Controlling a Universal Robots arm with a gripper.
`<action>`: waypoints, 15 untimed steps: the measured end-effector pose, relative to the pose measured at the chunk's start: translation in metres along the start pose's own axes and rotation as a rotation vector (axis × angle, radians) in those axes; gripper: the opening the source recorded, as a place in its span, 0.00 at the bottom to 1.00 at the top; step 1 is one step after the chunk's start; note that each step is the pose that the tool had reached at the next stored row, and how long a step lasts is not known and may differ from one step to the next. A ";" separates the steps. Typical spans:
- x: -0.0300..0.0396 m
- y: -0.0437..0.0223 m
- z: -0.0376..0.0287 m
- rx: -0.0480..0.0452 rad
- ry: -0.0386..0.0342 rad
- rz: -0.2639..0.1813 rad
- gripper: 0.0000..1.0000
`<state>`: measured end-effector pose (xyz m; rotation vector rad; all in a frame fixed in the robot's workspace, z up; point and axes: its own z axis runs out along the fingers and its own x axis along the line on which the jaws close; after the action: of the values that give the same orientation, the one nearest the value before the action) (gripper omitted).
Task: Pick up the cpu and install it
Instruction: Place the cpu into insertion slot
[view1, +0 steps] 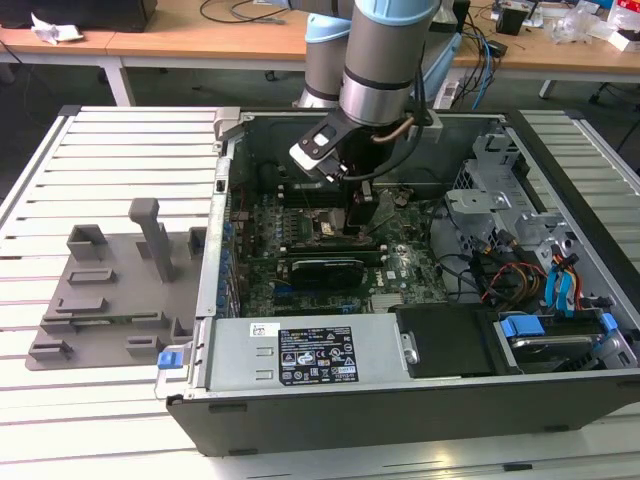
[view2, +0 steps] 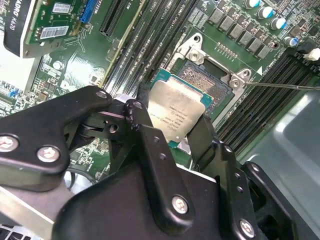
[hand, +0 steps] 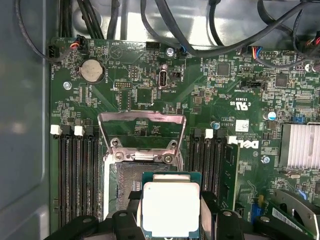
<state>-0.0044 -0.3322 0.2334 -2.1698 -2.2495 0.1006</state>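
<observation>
- Gripper (view1: 362, 215) is down inside the pc case (view1: 215, 250), over the middle of the motherboard (view1: 405, 262).
- Fingers (view2: 137, 117) are narrow, clamped on two opposite edges of the cpu (view2: 177, 107). Same grip shows in the first wrist view, gripper (hand: 171, 216) w/ cpu (hand: 171, 206) between the black pads.
- Cpu is flat, silver lid up, nothing else on it.
- Cpu sits right over the socket (view2: 210, 82), partly covering it. Socket contacts are exposed past the cpu's far edge. Can't tell if the cpu touches the socket or hangs just above.
- Socket load plate (hand: 142, 131) is flipped up/open, standing at the socket's far edge, apart from the cpu.
- RAM slots (hand: 75, 170) run along both sides of the socket. Left slots seen in the first wrist view are empty; a right one holds a RAM module.
- Coin battery (hand: 92, 70) is near the board edge beyond the plate; heatsink (hand: 300, 145) is toward the board's other side.
- Black graphics card (view1: 320, 270) is seated on the board just beside the gripper, on the case's near side.
- Grey fixture block (view1: 110, 290) is on the slatted table (view1: 100, 150), outside the case at the exterior view's left.
</observation>
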 end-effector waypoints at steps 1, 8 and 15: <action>0.0000 0.0001 0.0008 0.0000 0.0000 0.000 0.55; 0.0002 0.0004 0.0072 0.0000 0.0000 0.000 0.55; 0.0051 0.0009 0.0136 0.0000 0.0000 0.000 0.55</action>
<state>-0.0044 -0.3276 0.2196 -2.1699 -2.2494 0.1007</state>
